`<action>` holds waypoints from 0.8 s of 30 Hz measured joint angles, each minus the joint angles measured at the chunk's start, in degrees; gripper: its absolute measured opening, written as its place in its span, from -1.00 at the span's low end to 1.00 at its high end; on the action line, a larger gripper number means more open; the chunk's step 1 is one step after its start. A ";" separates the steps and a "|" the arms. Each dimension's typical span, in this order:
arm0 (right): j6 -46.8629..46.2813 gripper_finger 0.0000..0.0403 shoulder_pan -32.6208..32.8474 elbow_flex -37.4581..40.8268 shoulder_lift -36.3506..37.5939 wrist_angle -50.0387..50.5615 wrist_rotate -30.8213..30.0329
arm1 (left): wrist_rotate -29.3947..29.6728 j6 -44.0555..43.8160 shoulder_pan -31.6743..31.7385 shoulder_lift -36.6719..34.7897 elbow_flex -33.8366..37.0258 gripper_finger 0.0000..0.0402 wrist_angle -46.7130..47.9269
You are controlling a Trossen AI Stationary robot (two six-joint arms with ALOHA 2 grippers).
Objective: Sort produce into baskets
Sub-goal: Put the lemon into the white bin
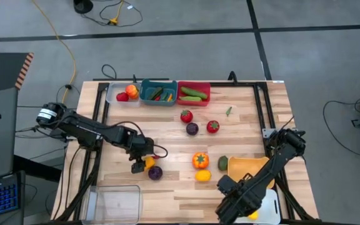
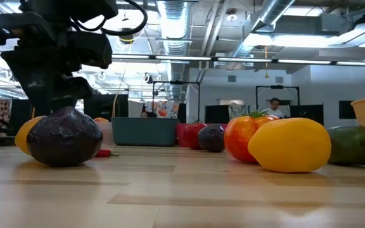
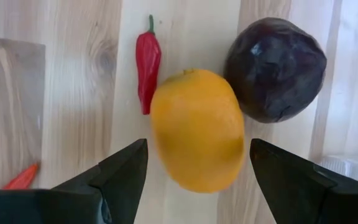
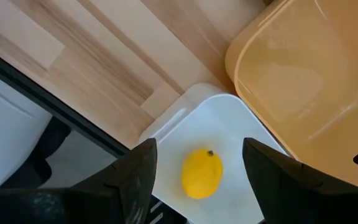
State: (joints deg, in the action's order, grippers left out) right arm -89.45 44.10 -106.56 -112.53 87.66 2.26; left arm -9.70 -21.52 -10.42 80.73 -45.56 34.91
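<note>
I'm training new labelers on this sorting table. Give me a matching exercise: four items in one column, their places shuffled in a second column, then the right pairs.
Items
1. cucumbers
2. yellow lemon
3. orange fruit
4. purple cabbage

Places
A. between the open fingers of the left gripper
B. in the white bin, below the open right gripper
C. on the table, beside the orange fruit
D. in the red bin

Pairs: 1-D, 2-B, 3-A, 4-C
</note>
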 joint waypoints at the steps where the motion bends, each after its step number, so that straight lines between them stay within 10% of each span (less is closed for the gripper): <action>1: 0.00 0.32 -0.04 0.00 0.00 0.02 -0.02 | 0.10 -0.32 -0.21 0.00 0.00 0.35 -0.07; 24: -0.02 0.32 -0.79 0.00 0.00 -1.38 -1.33 | 8.42 -3.11 -5.40 0.00 0.00 0.35 -2.77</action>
State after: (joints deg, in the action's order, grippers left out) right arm -89.47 43.31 -106.56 -112.53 86.28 0.93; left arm -1.27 -24.63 -15.82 80.73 -45.56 32.14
